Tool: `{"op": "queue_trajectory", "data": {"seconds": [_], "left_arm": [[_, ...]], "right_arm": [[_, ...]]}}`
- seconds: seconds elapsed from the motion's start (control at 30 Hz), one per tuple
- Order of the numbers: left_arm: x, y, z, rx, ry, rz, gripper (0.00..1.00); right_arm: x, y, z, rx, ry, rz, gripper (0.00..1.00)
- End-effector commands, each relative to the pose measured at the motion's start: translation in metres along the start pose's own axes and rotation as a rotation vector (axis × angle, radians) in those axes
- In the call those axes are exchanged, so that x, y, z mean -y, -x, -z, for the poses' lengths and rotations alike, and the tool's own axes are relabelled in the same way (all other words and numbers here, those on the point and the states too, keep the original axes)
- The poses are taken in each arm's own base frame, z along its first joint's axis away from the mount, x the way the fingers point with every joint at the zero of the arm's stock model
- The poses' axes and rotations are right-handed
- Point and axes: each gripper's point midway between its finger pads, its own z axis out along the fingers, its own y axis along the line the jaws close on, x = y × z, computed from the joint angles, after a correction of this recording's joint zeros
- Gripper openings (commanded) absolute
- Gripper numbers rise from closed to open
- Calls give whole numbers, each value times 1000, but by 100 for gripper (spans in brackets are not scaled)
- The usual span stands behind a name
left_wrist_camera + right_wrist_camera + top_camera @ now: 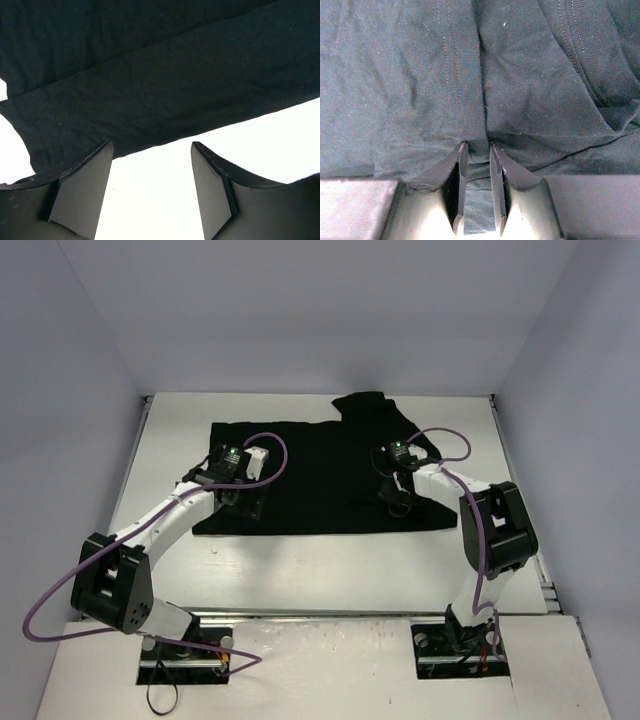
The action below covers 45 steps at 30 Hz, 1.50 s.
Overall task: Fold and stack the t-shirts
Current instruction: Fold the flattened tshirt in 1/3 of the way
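Over the t-shirt (320, 470), right arm (450, 485) low and bent, jaws tight.

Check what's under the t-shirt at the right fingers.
Only black fabric shows: the right gripper pinches a fold of the t-shirt between its fingers. Whatever lies beneath is covered by cloth; bare table shows only around the shirt's edges.

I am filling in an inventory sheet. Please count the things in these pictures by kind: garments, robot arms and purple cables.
t-shirt: 1
robot arms, left and right: 2
purple cables, left and right: 2
Total: 5
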Motion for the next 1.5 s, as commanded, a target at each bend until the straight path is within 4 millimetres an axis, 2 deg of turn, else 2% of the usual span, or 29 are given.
{"op": "queue_trajectory", "data": {"seconds": [0.0,0.13,0.23,0.47,0.6,0.7,0.87,0.93,0.97,1.1,1.17,1.23,1.33,1.47], "left_arm": [[4,10,6,42,-19,-13,59],[5,10,7,42,-22,-10,59],[5,9,6,39,-21,-12,59],[6,8,4,30,-30,-11,59],[7,7,3,26,-31,-11,59],[7,5,2,23,-31,-12,59],[6,2,1,12,-29,-12,60],[6,1,0,11,-28,-11,59],[7,0,0,8,-29,-11,59],[5,-1,0,4,-19,-5,59],[2,-2,-1,3,-3,-2,59],[-1,-2,-1,0,13,2,59],[-7,-3,-4,-13,46,30,59],[-22,-6,-13,-45,98,96,59]], "right_arm": [[-11,20,6,72,13,3,17],[-16,24,14,95,22,23,10],[-28,32,29,133,53,45,5],[-50,51,57,197,81,92,3],[-67,56,57,192,115,113,2],[-85,54,48,170,136,151,1],[-125,65,39,182,179,206,2],[-136,65,32,177,189,225,4],[-142,61,22,163,186,243,8],[-151,63,17,164,198,288,29],[-146,69,24,190,189,305,34],[-132,81,37,221,174,300,37],[-85,96,54,244,131,237,39],[-9,96,53,211,54,134,40]]}}
